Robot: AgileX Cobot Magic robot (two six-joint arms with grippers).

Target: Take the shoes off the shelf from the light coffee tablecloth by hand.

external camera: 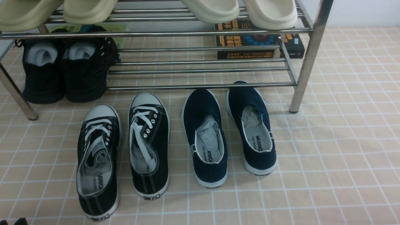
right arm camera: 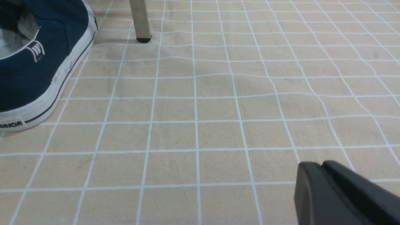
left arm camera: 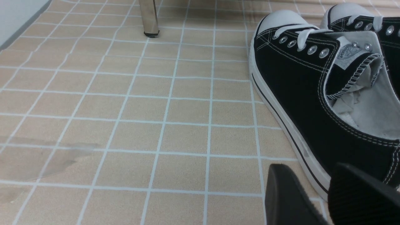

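Observation:
The two navy-blue slip-on shoes (external camera: pixel 204 137) (external camera: pixel 253 125) lie side by side on the light coffee tablecloth (external camera: pixel 337 150), in front of the silver shelf (external camera: pixel 200 86). The right shoe's toe reaches under the shelf's lowest front rod. In the right wrist view one navy shoe's heel (right arm camera: pixel 34 78) shows off to one side. My right gripper (right arm camera: pixel 322 165) is shut and empty, low over bare cloth well apart from that shoe. My left gripper (left arm camera: pixel 307 171) is open and empty, right beside the white sole of a black lace-up sneaker (left arm camera: pixel 312 103).
Two black lace-up sneakers (external camera: pixel 98 162) (external camera: pixel 149 143) lie left of the navy pair. All-black shoes (external camera: pixel 62 72) sit on the lower tier at the left, cream slippers (external camera: pixel 212 9) on the upper tier, books (external camera: pixel 259 43) behind. Shelf posts (external camera: pixel 307 56) (external camera: pixel 15 93) stand on the cloth.

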